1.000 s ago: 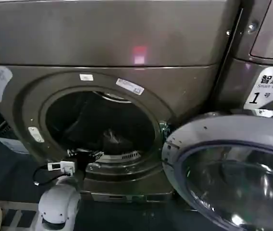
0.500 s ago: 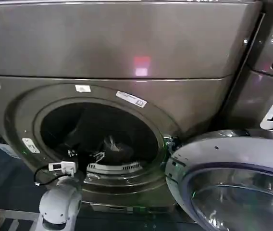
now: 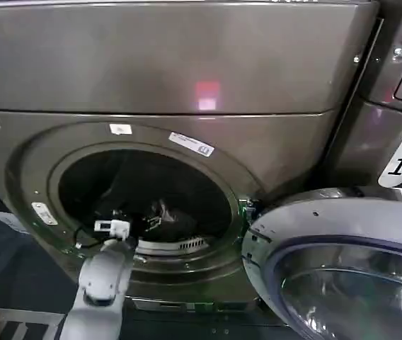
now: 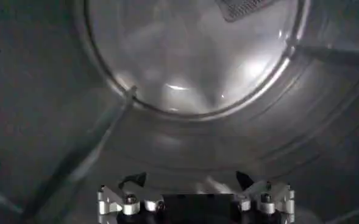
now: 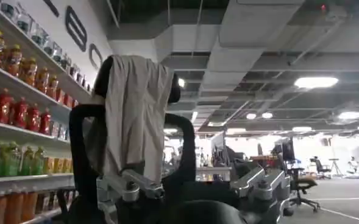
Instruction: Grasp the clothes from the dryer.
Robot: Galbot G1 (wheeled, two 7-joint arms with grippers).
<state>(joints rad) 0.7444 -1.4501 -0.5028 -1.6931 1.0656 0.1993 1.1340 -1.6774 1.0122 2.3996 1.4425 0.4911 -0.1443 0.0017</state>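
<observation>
The left arm rises from 7 o'clock in the head view; its left end effector [image 3: 139, 225] sits at the lower lip of the dryer [image 3: 187, 92] opening, fingers [image 4: 133, 180] spread apart with nothing between them; just beyond, dark clothes [image 3: 162, 216] lie heaped inside the drum [image 4: 191, 67], toward 5 o'clock of the opening; the round door [image 3: 342, 269] hangs open at 4 o'clock; the right end effector [image 5: 194, 192] points away at a chair [image 5: 136, 122] draped with cloth, fingers apart, near shelves [image 5: 21, 128] of bottles.
</observation>
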